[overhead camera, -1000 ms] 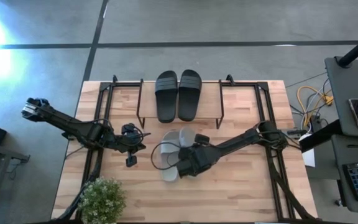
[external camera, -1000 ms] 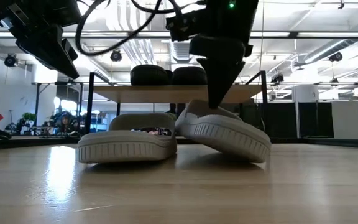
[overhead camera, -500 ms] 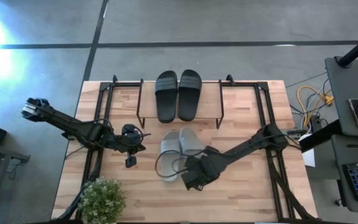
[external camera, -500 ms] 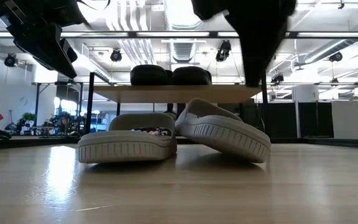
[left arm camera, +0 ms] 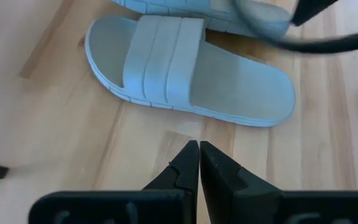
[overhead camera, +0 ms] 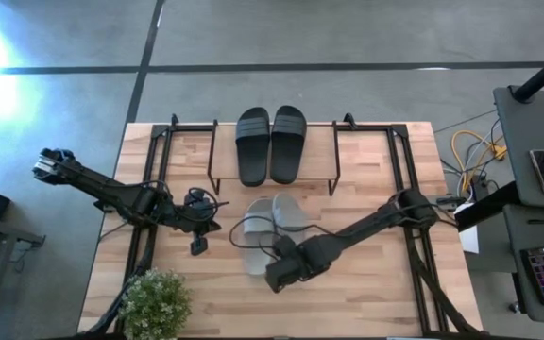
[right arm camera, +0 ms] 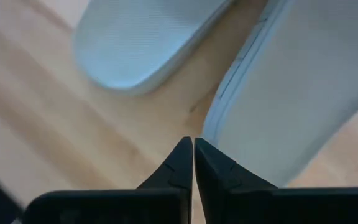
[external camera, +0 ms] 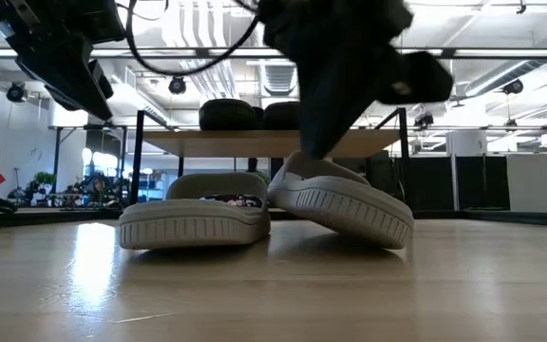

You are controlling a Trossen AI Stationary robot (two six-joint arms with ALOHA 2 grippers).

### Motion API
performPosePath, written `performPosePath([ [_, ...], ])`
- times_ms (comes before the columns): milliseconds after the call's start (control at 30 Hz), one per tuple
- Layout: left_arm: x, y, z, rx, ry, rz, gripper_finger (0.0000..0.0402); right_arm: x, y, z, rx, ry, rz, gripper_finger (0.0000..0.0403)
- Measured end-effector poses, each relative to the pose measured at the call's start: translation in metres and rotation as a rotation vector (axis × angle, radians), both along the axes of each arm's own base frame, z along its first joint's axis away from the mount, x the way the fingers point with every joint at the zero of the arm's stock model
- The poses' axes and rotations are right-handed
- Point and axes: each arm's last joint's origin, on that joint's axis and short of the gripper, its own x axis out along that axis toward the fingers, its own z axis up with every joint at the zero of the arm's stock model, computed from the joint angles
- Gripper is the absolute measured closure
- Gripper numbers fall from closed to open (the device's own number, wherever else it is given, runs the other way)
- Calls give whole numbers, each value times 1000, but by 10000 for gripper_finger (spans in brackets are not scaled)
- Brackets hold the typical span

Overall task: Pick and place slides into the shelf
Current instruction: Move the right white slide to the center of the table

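Two black slides (overhead camera: 271, 144) lie side by side on the shelf's light plank top (overhead camera: 319, 151), seen in the low view as dark humps (external camera: 254, 114). Two pale grey-green slides sit on the table in front of the shelf. The left one (overhead camera: 256, 246) lies flat (external camera: 195, 217). The right one (overhead camera: 290, 212) is tilted (external camera: 345, 204), one long edge propped on its neighbour. My right gripper (right arm camera: 188, 142) is shut and hovers just off the pale slides' near ends (overhead camera: 274, 279). My left gripper (left arm camera: 199, 144), also shut, waits to their left (overhead camera: 199, 244).
A potted plant (overhead camera: 154, 304) stands at the table's near left corner. Black frame rails (overhead camera: 156, 161) run along both sides of the table. A loose cable (overhead camera: 242, 231) loops over the pale slides. Bare wood lies between the slides and the near edge (overhead camera: 348, 302).
My right gripper has drawn back from over the tilted pale slide toward the table's near edge, rising, then swung left and come down again. Both pale slides lie as they did before.
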Motion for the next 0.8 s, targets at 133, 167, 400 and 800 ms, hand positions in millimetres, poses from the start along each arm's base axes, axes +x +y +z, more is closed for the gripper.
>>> performPosePath([
  [133, 0, -1, 0, -22, 8, -21, 402, 7, -6, -20, -37, 41, 27, 394],
  [167, 0, -1, 0, -24, 9, -23, 402, 9, -7, -26, -48, 54, 36, 394],
  [400, -1, -2, 0, -44, 13, -17, 402, 17, -10, -28, -39, 1, 62, 394],
  [800, -1, -2, 0, -58, 11, 2, 402, -21, -10, 31, -100, 21, -81, 394],
])
